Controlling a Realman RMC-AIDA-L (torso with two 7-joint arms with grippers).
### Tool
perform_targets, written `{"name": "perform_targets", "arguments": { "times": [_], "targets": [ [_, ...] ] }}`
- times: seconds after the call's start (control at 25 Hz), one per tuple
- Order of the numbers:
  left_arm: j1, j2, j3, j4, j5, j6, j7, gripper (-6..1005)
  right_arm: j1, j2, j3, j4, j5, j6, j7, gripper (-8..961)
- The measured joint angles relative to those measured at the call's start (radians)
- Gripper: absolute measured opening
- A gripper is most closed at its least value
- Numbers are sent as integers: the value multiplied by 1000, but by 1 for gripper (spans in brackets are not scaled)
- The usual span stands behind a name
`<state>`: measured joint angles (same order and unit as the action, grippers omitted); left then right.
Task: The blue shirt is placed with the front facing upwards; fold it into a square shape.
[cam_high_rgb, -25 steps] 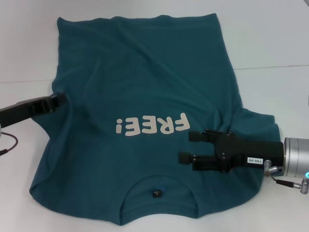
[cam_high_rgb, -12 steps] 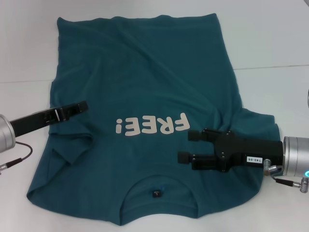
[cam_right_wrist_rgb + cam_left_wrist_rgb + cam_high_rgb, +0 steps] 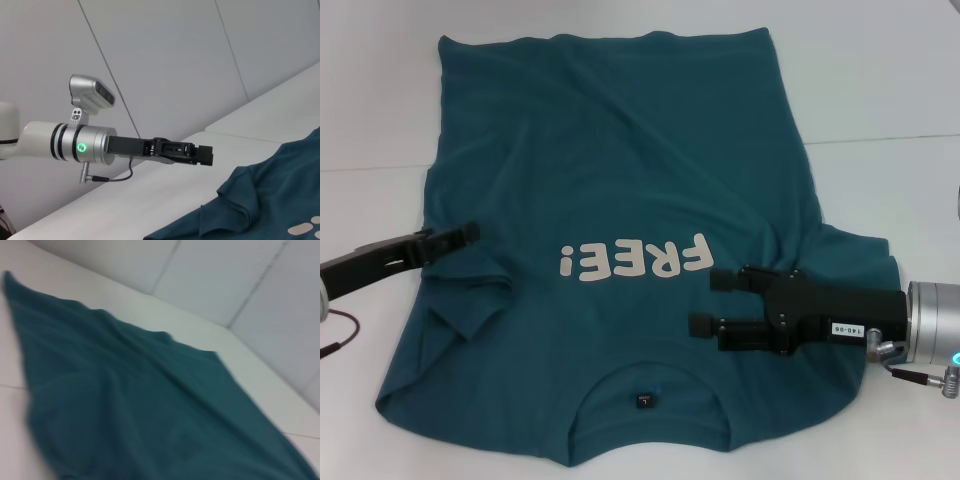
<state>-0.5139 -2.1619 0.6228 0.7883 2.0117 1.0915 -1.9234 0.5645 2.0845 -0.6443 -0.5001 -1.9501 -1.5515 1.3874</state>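
I see the shirt [image 3: 610,250] spread front-up across the white bench [image 3: 890,90], neckline at 6 o'clock, hem at 12. My right tool [image 3: 712,304] hovers over the shirt's 4 o'clock area, just beside the lettering [image 3: 632,262], fingers apart and gripping nothing. My left tool [image 3: 470,232] sits at 9 o'clock, tip over the shirt's edge beside a folded-in sleeve [image 3: 470,300]; its fingers are opening, holding no cloth.
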Motion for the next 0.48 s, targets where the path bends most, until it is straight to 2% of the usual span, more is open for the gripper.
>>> {"name": "perform_targets", "arguments": {
  "times": [0.04, 0.24, 0.48],
  "targets": [
    [0, 0, 0, -2, 1, -20, 1, 668, 0, 0, 0, 0, 0, 0, 3, 940],
    [0, 0, 8, -30, 11, -148, 9, 823, 0, 0, 2, 0, 1, 0, 12, 941],
    [-12, 0, 44, -67, 33, -245, 12, 823, 0, 2, 1, 3, 1, 1, 13, 941]
  ]
}}
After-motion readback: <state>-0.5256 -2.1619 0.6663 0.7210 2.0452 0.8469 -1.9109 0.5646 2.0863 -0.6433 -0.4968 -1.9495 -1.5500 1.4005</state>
